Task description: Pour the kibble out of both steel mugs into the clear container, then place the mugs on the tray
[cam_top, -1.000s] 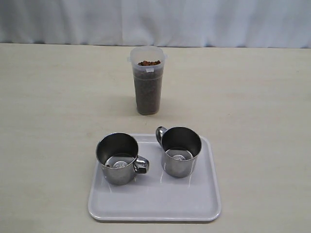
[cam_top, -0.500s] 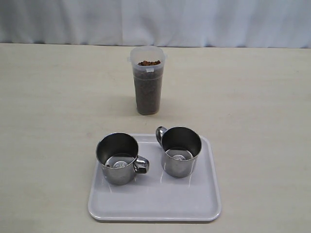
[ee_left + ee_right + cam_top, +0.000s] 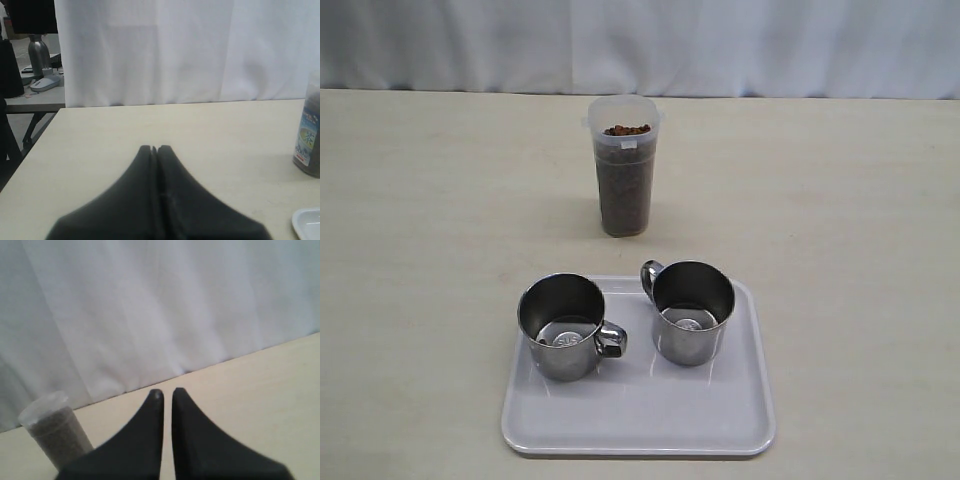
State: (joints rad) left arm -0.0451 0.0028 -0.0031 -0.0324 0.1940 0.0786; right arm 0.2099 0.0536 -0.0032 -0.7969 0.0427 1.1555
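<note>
The left mug [image 3: 563, 325] and right mug [image 3: 692, 310] stand upright on the tray [image 3: 640, 425] near the desk's [image 3: 420, 250] front edge, seemingly empty. The clear container [image 3: 624, 205], full of kibble [image 3: 626, 130], stands beyond the tray toward the curtain [image 3: 770, 40] edge. The fingers of the left gripper [image 3: 154, 148] and right gripper [image 3: 167, 392] are clenched on nothing.

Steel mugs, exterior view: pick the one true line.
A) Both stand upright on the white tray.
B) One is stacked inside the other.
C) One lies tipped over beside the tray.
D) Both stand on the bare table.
A: the nearer steel mug and the farther steel mug both stand upright, side by side and apart, on the white tray, in front of the clear container.
</note>
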